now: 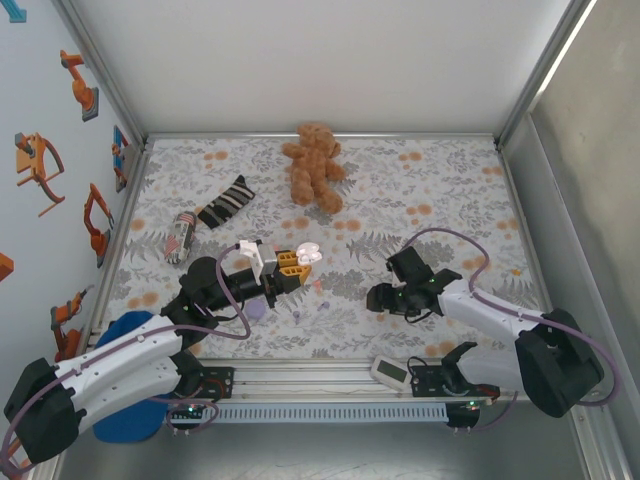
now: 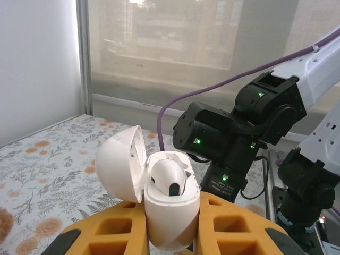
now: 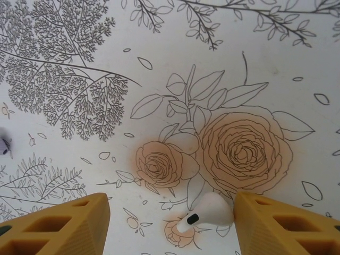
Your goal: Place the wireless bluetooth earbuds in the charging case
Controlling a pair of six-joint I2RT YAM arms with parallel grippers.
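Left claw [image 2: 171,234] clenched around the white charging case [image 2: 171,212], lid [image 2: 121,162] stood open, one white earbud [image 2: 167,178] sat inside, right claw [image 3: 171,223] hung released over the floral mat [image 3: 159,53], second earbud [image 3: 210,210] lay between its fingers [image 3: 287,226].

Bright, even light — soft shadows

The open charging case [image 2: 171,223] and its earbud [image 2: 169,178] are smooth, glossy white plastic. The floral mat [image 3: 223,69] looks matt and flat, and the teddy bear [image 1: 314,166] is fuzzy brown plush.
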